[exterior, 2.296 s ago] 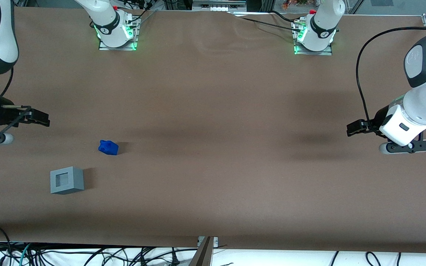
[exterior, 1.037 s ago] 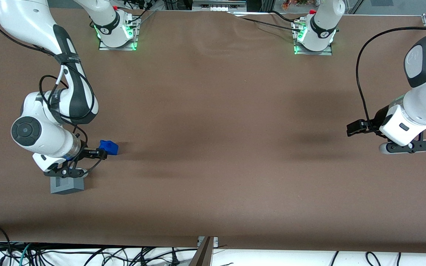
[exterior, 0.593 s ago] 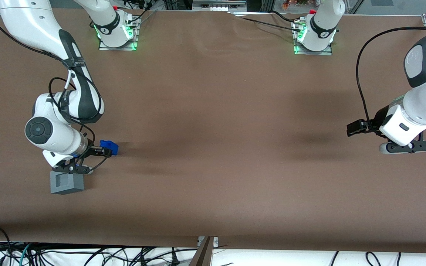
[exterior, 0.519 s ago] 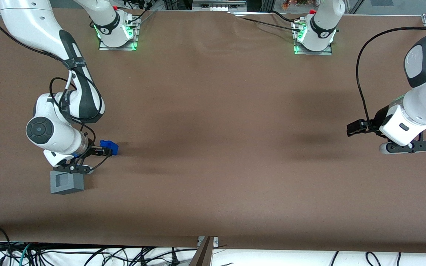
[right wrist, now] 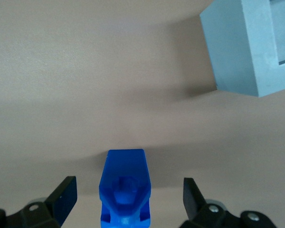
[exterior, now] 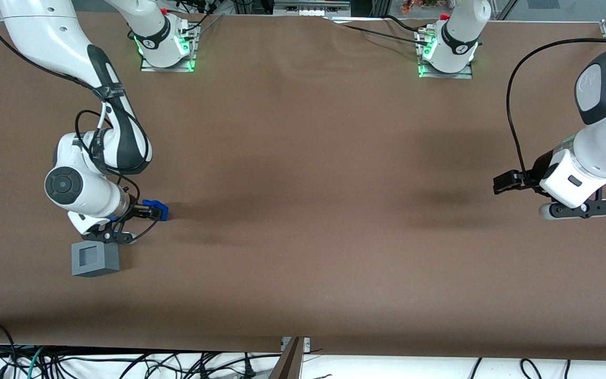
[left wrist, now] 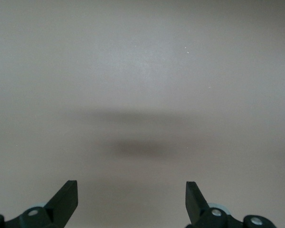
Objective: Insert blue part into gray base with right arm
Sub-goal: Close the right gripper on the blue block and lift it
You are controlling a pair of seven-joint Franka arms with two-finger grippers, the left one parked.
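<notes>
Gripper (right wrist: 126, 199) open above knobbly blue part (right wrist: 125, 190).

Gripper (right wrist: 127, 199) hung low over the brown table (right wrist: 61, 71), fingers (right wrist: 61, 195) spread wide, blue part (right wrist: 124, 187) lay below them touching neither, gray base (right wrist: 249, 45) stood well ahead of the fingertips, off to one side, apart from the blue part
</notes>
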